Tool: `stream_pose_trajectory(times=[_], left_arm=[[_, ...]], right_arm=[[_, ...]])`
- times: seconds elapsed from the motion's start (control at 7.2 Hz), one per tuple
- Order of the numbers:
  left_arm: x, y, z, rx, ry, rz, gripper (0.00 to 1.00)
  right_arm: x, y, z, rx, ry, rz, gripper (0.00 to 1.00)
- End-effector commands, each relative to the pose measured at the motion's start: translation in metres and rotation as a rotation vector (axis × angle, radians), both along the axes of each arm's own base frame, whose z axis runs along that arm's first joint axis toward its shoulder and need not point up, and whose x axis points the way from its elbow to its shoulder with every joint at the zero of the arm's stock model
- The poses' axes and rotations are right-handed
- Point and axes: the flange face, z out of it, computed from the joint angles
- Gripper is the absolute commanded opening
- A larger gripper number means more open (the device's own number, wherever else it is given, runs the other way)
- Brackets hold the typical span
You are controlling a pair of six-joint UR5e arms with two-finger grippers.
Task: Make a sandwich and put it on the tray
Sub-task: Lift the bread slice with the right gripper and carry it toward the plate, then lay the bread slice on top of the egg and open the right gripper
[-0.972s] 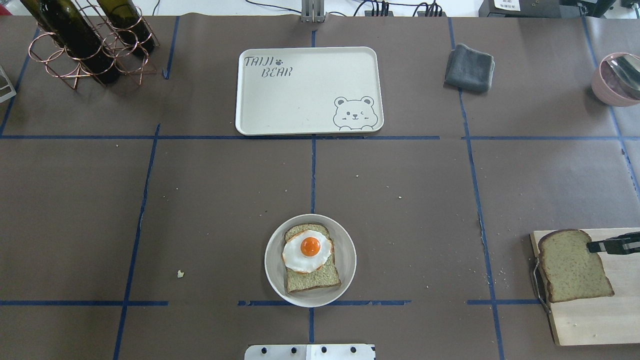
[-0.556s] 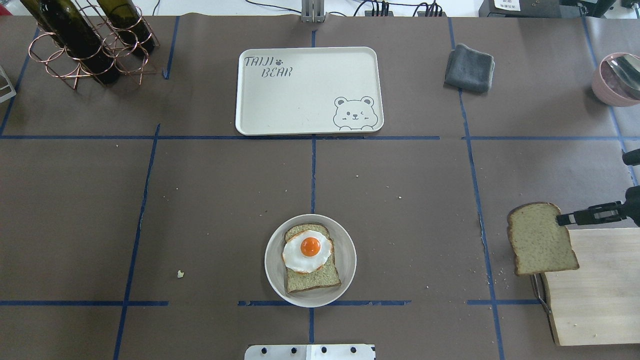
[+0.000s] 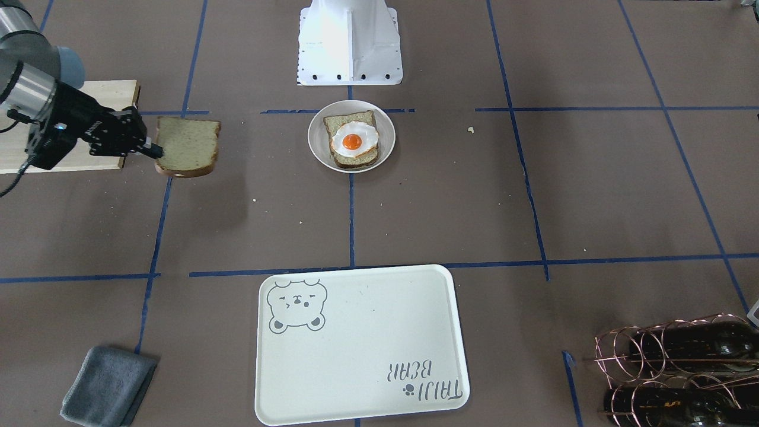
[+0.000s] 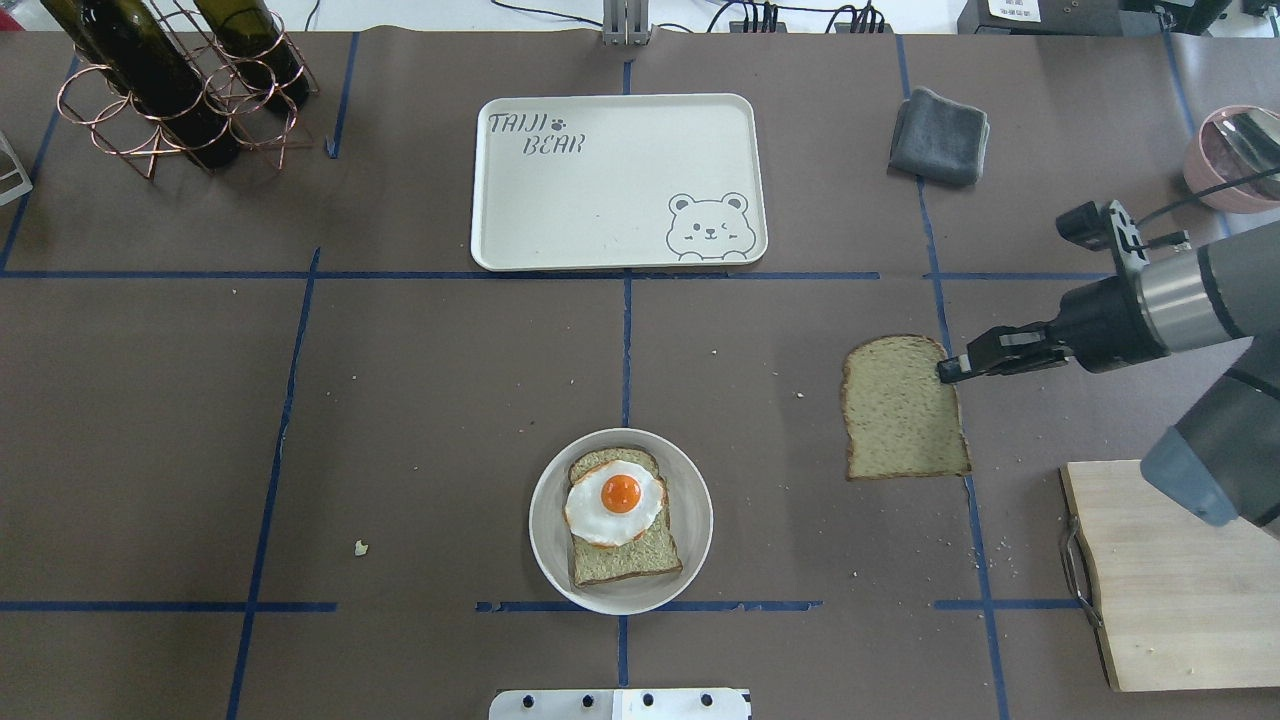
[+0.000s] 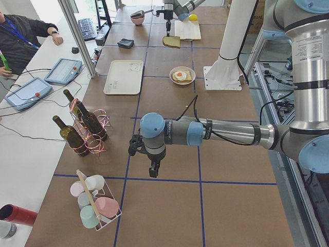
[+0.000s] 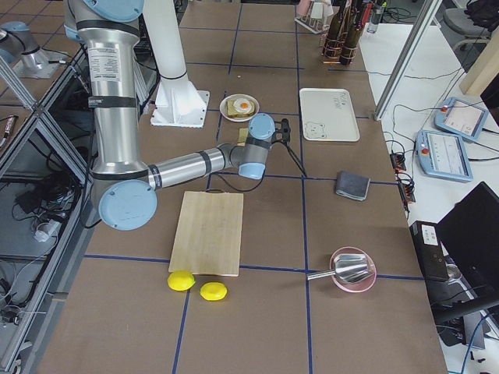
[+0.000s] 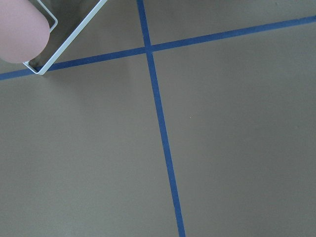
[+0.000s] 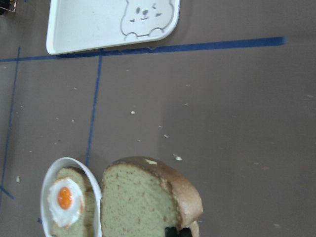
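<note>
My right gripper is shut on the edge of a tan bread slice and holds it in the air over the table, right of the white bowl. The bowl holds the other bread slice with the fried egg on top. In the right wrist view the held slice hangs beside the bowl. The cream tray with the bear drawing lies bare at the far middle. My left gripper shows only in the exterior left view, low over bare table; I cannot tell its state.
A wooden cutting board lies at the near right. A grey cloth and a pink bowl with a spoon sit at the far right. A copper rack with wine bottles stands at the far left.
My right gripper has lifted the bread slice off the cutting board and carried it left and away from the robot, toward the table's middle. The bowl and tray have not moved.
</note>
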Motion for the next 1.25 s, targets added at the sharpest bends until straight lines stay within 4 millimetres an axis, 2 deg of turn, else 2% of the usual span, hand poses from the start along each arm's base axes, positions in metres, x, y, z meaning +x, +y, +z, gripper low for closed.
stream_pose_trajectory(times=[0.0,0.14,0.28,0.42,0.56,0.83,1.11], left_arm=[[0.000,0.000,0.001,0.000,0.000,0.002,1.00],[0.001,0.000,0.002,-0.002,0.002,0.003,1.00],[0.001,0.000,0.003,-0.005,0.002,0.003,1.00],[0.001,0.000,0.003,-0.004,0.002,0.003,1.00],[0.001,0.000,0.004,-0.005,0.002,0.003,1.00],[0.001,0.000,0.004,-0.007,0.000,0.003,1.00],[0.001,0.000,0.004,-0.008,0.001,0.003,1.00]], right_arm=[[-0.079,0.007,-0.081,-0.044,-0.041,0.008,0.00],[-0.113,0.021,-0.125,-0.042,-0.033,0.008,0.00],[-0.147,0.039,-0.146,-0.030,-0.030,0.022,0.00],[-0.186,0.074,-0.145,-0.020,-0.021,0.021,0.00],[-0.203,0.092,-0.142,-0.016,-0.009,0.015,0.00],[-0.211,0.094,-0.124,-0.010,0.033,0.005,0.00],[-0.223,0.097,-0.118,0.012,0.066,-0.008,0.00]])
